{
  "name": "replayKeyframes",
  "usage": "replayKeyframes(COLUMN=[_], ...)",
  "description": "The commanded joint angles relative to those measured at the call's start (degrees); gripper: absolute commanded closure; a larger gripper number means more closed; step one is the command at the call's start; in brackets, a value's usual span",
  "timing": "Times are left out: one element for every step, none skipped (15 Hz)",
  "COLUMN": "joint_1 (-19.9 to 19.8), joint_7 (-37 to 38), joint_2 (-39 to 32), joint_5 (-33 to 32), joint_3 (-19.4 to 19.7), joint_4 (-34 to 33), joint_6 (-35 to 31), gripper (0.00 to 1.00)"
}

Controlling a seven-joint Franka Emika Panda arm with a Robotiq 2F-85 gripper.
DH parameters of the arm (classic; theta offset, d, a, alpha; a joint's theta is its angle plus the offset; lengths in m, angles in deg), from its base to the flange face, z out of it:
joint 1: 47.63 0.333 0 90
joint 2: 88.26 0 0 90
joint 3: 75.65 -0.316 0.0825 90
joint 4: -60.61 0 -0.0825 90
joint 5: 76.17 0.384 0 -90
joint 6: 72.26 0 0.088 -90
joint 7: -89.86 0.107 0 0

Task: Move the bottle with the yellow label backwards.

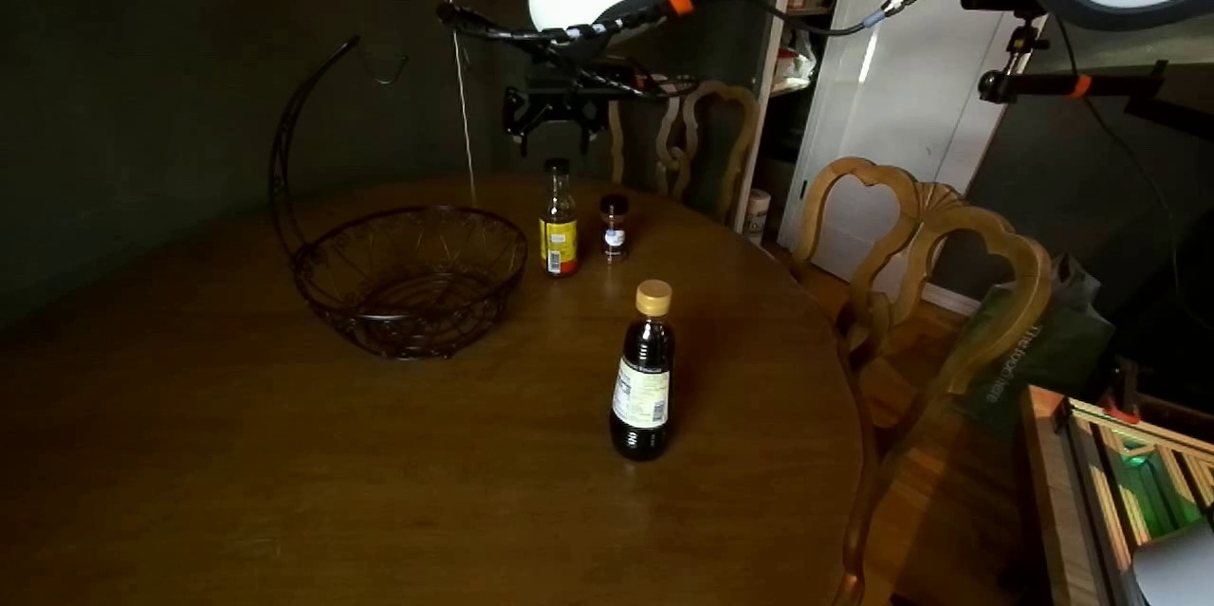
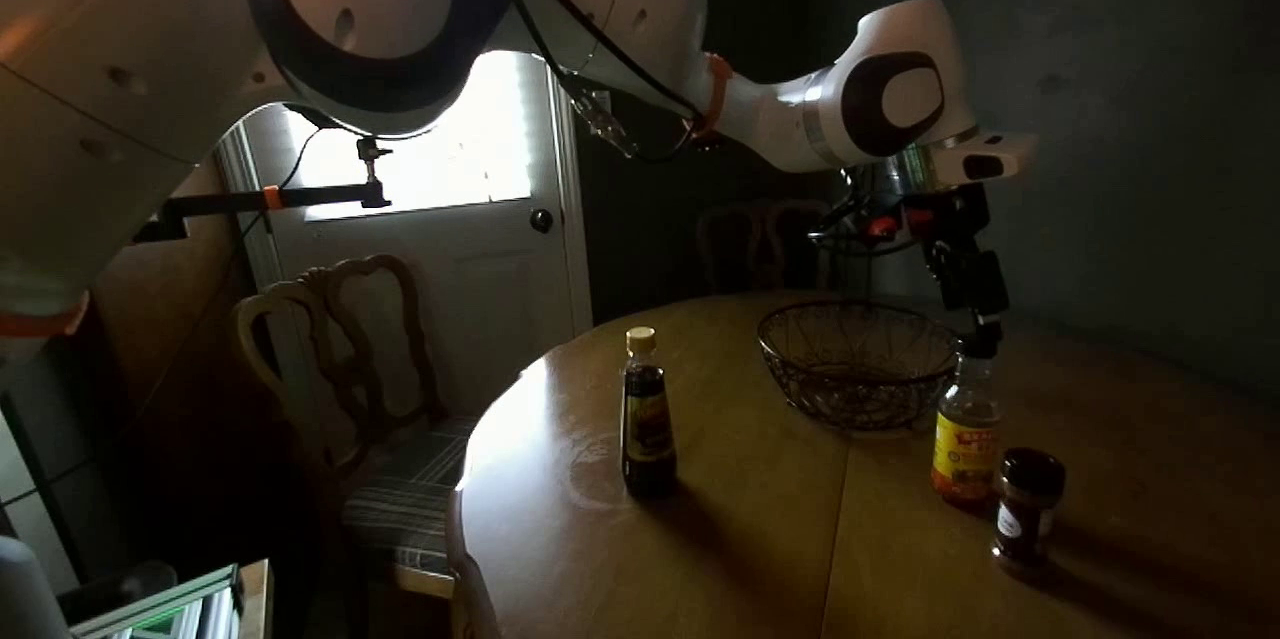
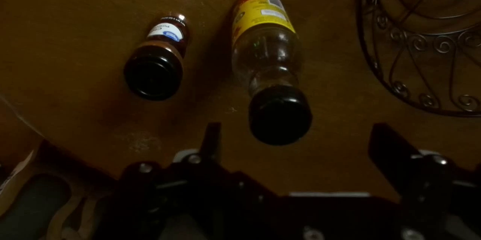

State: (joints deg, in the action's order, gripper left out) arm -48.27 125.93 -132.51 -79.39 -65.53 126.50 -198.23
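Observation:
The bottle with the yellow label (image 1: 559,241) stands upright on the wooden table, its dark cap on. It also shows in an exterior view (image 2: 966,454) and in the wrist view (image 3: 268,26). My gripper (image 1: 554,149) is above the bottle, pointing down. In an exterior view the gripper (image 2: 986,327) overlaps the cap, and contact cannot be told there. In the wrist view the gripper (image 3: 297,124) is open and empty. The cap shows between the two spread fingers, nearer the left one, with a gap on each side.
A small dark-capped jar (image 1: 614,231) stands close beside the bottle. A black wire basket (image 1: 379,316) with a tall curved hook stands on its other side. A larger dark bottle with a gold cap (image 1: 643,393) stands farther off. Wooden chairs (image 1: 858,168) surround the table.

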Motion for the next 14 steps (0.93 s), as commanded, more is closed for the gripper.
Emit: replayKeyframes(joint_1=[1.4, 2.4, 2.7, 3.1, 3.5, 3.8, 4.1, 4.4, 4.7, 4.7, 4.9, 4.7, 4.1, 3.7], joint_7=[-0.4, 0.4, 0.2, 0.3, 0.0, -0.5, -0.9, -1.0, -1.3, -1.8, -2.0, -2.9, -4.5, -6.0], joint_2=[4.3, 6.3, 7.7, 9.7, 11.5, 13.7, 15.8, 18.1, 20.6, 23.4, 26.0, 28.4, 31.0, 33.1], joint_5=[-0.3, -1.5, -1.6, -1.7, -1.9, -1.8, -1.9, -2.0, -2.3, -2.3, -2.5, -2.3, -1.6, -0.9], joint_3=[-0.1, 0.7, 0.7, 0.8, 0.9, 0.8, 0.7, 0.7, 0.7, 0.3, 0.2, -0.2, -1.0, -1.7], joint_4=[6.2, 9.3, 11.4, 14.0, 16.4, 18.9, 21.4, 23.7, 26.0, 28.5, 30.3, 31.7, 32.8, 33.2], joint_6=[-4.7, -8.4, -11.2, -13.9, -16.1, -17.3, -18.3, -18.4, -17.9, -16.6, -15.5, -13.3, -10.5, -7.3], gripper=[0.00, 0.00, 0.00, 0.00, 0.00, 0.00, 0.00, 0.00, 0.00, 0.00, 0.00, 0.00, 0.00, 0.00])
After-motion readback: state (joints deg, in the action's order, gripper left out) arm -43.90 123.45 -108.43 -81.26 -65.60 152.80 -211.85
